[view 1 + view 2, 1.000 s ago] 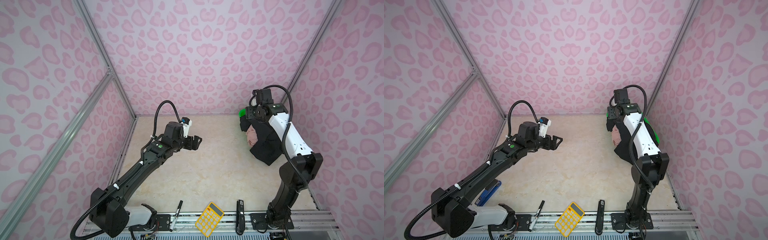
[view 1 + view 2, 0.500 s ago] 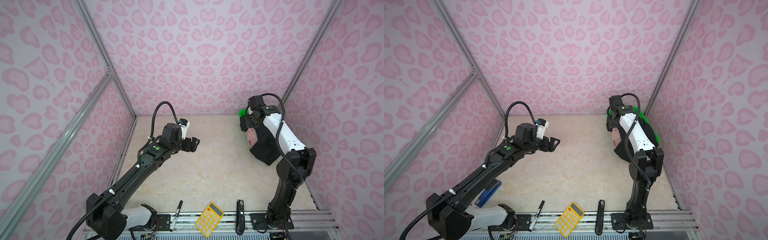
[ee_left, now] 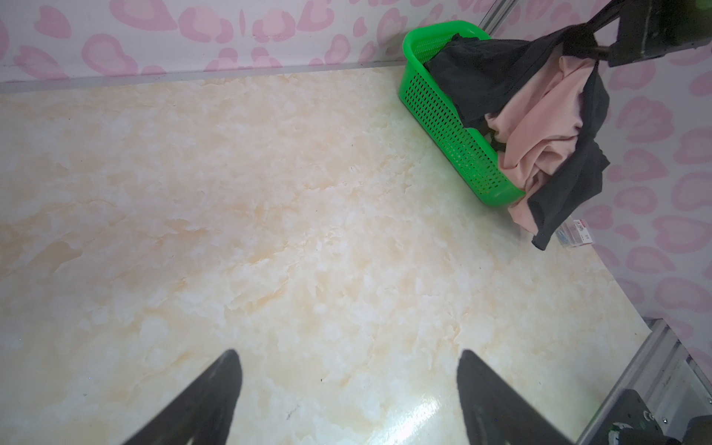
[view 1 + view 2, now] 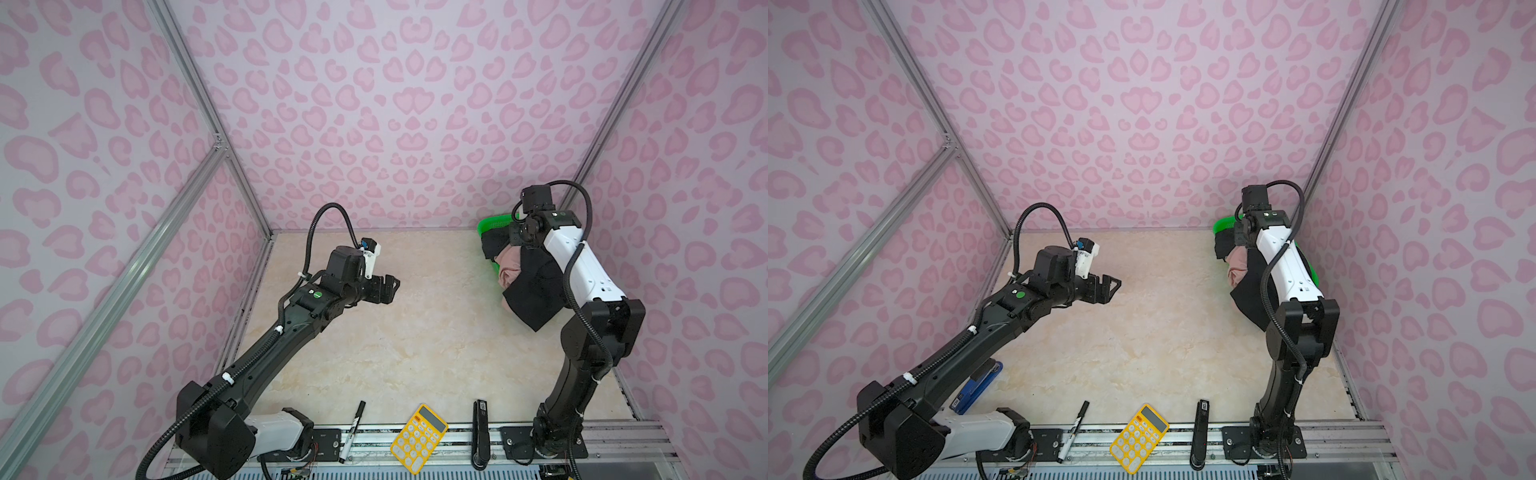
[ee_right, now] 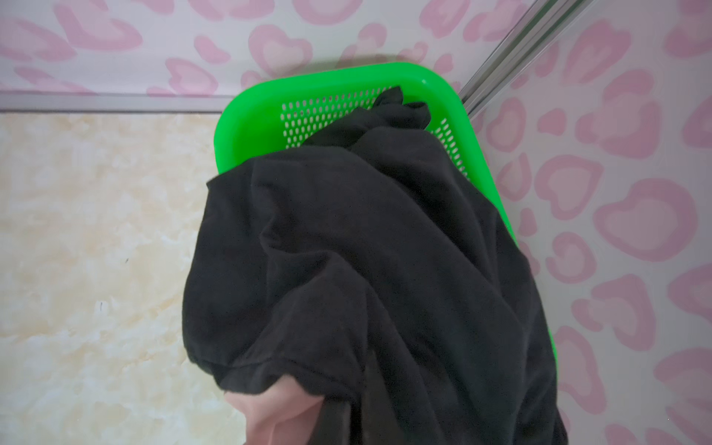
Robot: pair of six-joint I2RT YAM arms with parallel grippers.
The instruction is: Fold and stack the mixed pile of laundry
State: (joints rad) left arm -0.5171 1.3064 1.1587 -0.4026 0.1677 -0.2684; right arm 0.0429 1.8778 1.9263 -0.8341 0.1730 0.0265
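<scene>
A: Just pinched the black garment (image 3: 497, 73) and strung it up beneath the right tool (image 3: 603, 50), trailing one end into the green basket (image 3: 443, 127) below

B: Shut completely?

A: Snapped from open to fully closed on black cloth. Dragging the pink shorts (image 3: 539, 127) along too, tangled under the same grip; probably needs separating before any fold

B: Posture?

A: Reared high, wrist tipped down over the basket. As for the left tool (image 4: 390, 289): spread wide, holding nothing, hovering above bare desk (image 3: 269, 231), well apart from that load

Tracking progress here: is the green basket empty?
No, a black garment and a pink garment sit in the basket, spilling over its rim.
</scene>
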